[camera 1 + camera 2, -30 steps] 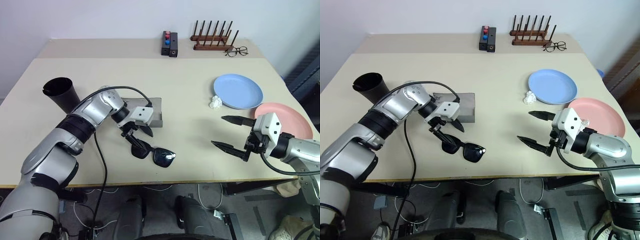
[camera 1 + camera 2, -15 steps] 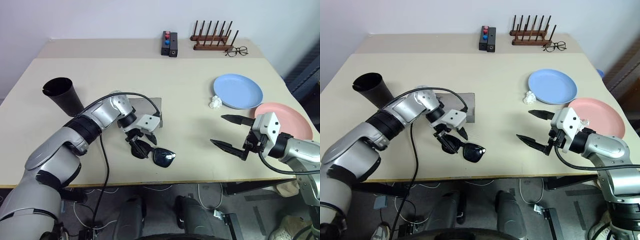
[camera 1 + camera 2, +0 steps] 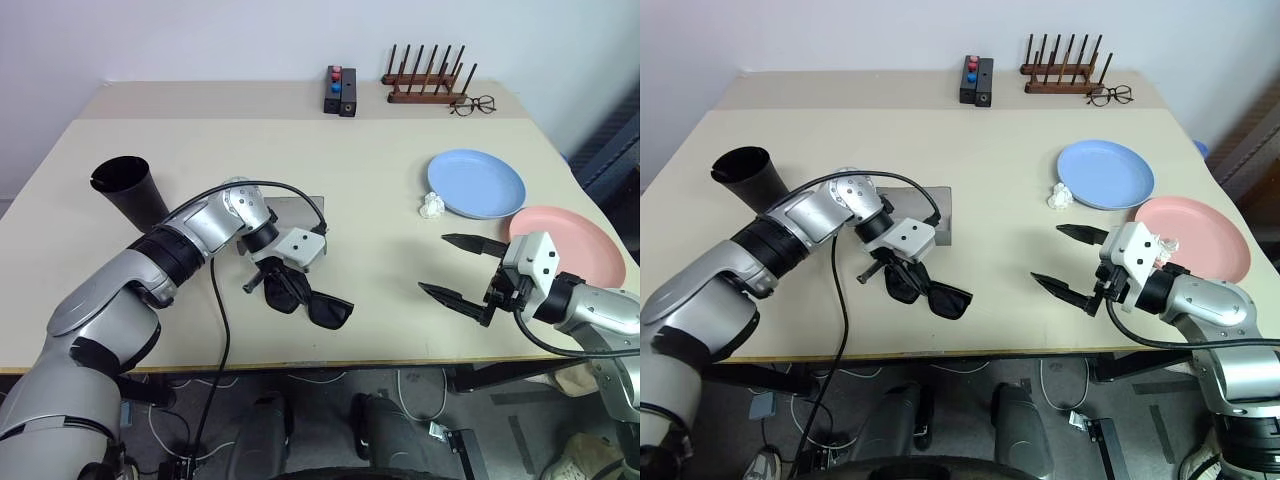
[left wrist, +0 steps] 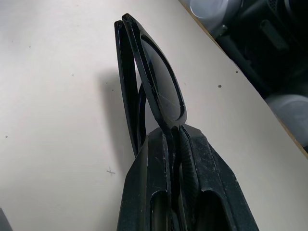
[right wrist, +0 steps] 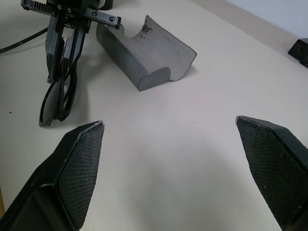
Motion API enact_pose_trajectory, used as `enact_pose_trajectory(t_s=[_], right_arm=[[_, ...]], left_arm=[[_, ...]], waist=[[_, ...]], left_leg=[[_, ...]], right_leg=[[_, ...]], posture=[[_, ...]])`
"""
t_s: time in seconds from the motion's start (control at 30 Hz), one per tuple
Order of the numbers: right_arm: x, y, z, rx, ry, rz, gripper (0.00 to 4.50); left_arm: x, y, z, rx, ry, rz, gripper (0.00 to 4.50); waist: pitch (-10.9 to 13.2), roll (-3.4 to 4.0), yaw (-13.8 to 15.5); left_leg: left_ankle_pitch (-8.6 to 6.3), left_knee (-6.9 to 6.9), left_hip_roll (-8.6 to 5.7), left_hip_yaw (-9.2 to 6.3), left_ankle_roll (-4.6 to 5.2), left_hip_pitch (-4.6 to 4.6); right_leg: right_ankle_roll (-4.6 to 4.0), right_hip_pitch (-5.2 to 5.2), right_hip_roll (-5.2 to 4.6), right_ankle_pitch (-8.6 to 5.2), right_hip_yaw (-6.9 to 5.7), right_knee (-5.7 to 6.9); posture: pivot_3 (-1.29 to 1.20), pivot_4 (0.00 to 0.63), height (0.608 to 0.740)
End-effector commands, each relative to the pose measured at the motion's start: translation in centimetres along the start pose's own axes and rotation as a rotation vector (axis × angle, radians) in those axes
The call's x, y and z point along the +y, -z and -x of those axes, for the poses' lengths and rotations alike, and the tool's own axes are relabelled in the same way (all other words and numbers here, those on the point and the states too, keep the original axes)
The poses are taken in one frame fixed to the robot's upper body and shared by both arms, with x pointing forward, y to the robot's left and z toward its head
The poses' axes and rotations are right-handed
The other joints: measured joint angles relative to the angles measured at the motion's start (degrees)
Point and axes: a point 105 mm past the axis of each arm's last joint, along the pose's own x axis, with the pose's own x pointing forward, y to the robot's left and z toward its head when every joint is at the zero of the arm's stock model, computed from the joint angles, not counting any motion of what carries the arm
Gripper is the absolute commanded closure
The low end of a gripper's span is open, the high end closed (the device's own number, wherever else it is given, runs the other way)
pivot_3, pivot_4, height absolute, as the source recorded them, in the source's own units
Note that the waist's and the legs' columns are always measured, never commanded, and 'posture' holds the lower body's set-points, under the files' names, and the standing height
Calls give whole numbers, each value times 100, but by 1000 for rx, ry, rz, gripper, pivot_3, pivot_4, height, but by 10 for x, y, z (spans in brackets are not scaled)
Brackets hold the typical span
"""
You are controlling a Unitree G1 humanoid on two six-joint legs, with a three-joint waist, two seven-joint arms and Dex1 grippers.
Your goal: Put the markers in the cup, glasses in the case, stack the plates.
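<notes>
My left gripper (image 3: 274,287) is shut on one end of the black sunglasses (image 3: 326,310), pinching the frame between its fingers (image 4: 156,159). The glasses hang folded in its grip near the table's front edge, just in front of the grey case (image 3: 306,214), which stands open (image 5: 144,55). The black cup (image 3: 128,187) stands upright at the left. The light blue plate (image 3: 477,183) and the pink plate (image 3: 569,241) lie side by side at the right. My right gripper (image 3: 459,269) hovers open and empty in front of the plates. The markers are out of view.
A crumpled white scrap (image 3: 432,206) lies beside the blue plate. At the table's back stand a black block with red and blue tops (image 3: 339,89), a wooden peg rack (image 3: 428,78) and thin-rimmed spectacles (image 3: 472,102). A black cable (image 3: 215,300) trails from my left arm.
My left gripper moved across to the sunglasses and shut on their near end; the glasses shifted slightly. My right arm stayed put with its gripper open.
</notes>
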Motion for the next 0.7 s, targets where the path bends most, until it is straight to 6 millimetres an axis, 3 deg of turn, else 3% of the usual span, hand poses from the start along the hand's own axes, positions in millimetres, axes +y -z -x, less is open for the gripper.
enact_pose_trajectory(t_s=[0.03,0.3,0.4,0.57,0.7], right_arm=[[-7,-6,0,-23,17,41,0],[-17,-4,-4,-26,32,54,0],[-21,-2,-6,-27,35,54,0],[-24,-2,-14,-38,25,57,0],[-26,-2,-19,-47,19,60,0]], left_arm=[[0,-4,9,-34,-42,-37,4490],[20,-45,38,-182,-198,-119,4490],[37,-54,62,-206,-330,-86,4490],[55,-53,98,-201,-493,-16,4490],[61,-34,117,-121,-587,45,4490]], waist=[[0,0,1],[3,-3,2],[4,-5,-1],[4,-4,-11],[5,-3,-13]], left_leg=[[0,0,0,0,0,0],[-2,1,-2,0,3,-9],[-2,1,-3,0,4,-10],[-5,0,-4,0,9,-9],[-6,-3,-4,0,11,-8]], right_leg=[[0,0,0,0,0,0],[1,-4,-1,0,0,-5],[3,-5,0,-1,-1,-4],[7,-6,2,-4,-1,-3],[10,-8,3,-5,0,-3]], posture=[[0,150,740],[0,150,740],[0,150,740],[0,150,740],[0,150,740]])
